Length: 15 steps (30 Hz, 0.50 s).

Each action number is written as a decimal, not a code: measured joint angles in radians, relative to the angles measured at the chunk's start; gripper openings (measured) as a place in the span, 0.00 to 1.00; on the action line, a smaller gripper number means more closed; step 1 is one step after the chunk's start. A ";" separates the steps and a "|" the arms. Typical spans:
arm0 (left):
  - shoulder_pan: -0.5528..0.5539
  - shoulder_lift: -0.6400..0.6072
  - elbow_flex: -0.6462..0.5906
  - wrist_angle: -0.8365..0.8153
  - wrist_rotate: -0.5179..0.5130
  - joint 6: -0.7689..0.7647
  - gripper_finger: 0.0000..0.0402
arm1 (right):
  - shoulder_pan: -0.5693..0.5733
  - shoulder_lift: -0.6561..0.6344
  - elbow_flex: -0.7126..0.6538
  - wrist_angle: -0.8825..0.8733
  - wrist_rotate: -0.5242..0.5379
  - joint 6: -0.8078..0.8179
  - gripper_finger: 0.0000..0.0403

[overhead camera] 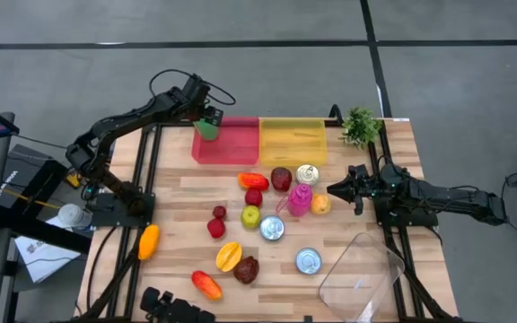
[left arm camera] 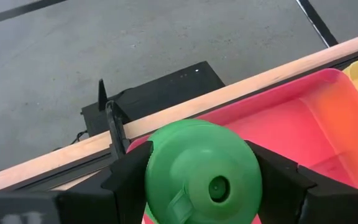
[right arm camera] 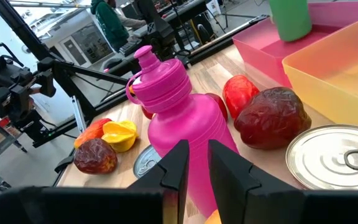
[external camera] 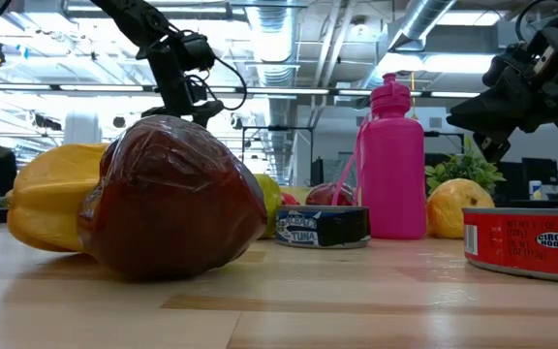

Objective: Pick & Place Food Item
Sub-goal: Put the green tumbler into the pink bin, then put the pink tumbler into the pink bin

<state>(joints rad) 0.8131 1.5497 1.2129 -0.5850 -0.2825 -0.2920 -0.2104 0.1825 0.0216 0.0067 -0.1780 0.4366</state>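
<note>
Showing pale, matt wood grain across the table (overhead camera: 366, 224). Gleaming as smooth, translucent plastic: pink bin (overhead camera: 227, 148) and yellow bin (overhead camera: 292, 141). Shining glossy plastic on the pink bottle (external camera: 391, 160) and green bottle (left arm camera: 201, 174). Reflecting bright metal on the can (right arm camera: 337, 158).

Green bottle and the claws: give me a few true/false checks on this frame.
1. The left claw is shut on the green bottle. True.
2. The green bottle hangs over the yellow bin. False: it is at the far left corner of the pink bin.
3. The right claw holds the pink bottle. False: it sits beside it, holding nothing.
4. The pink bottle stands upright on the table. True.
5. The yellow bin has cans in it. False: the three cans are on the table.
</note>
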 joint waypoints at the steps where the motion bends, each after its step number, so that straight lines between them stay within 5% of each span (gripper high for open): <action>1: 0.000 0.000 0.000 0.000 0.000 0.001 0.56 | 0.000 0.000 0.000 0.000 0.000 0.000 0.14; 15: 0.001 0.000 0.000 0.013 0.002 0.034 0.71 | 0.000 0.000 0.000 0.000 0.000 0.000 0.14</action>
<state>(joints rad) 0.8139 1.5497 1.2129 -0.5724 -0.2806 -0.2579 -0.2104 0.1825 0.0216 0.0067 -0.1780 0.4368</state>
